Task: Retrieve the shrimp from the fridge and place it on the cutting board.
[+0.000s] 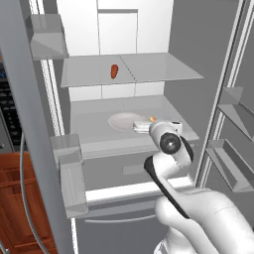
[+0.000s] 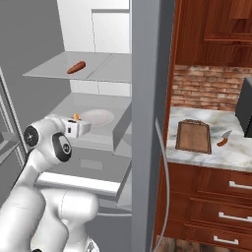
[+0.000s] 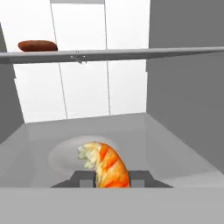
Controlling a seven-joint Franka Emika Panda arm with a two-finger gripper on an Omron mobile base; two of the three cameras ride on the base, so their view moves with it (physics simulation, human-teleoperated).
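Gripper (image 3: 112, 178) jaws are clamped on the shrimp (image 3: 107, 164) inside the fridge (image 1: 198, 59), above a pale plate (image 1: 121, 121). Beyond, a red-orange oblong item (image 1: 114, 71) lies on the upper shelf. Right base view adds the cutting board (image 2: 193, 136) on the counter.

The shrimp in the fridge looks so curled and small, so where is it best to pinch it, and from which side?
Across the thick middle of its curl, coming from the open front of the fridge. The shrimp arches up off the plate, so its flanks are free for a finger on each side. The hand is already shut on it that way.
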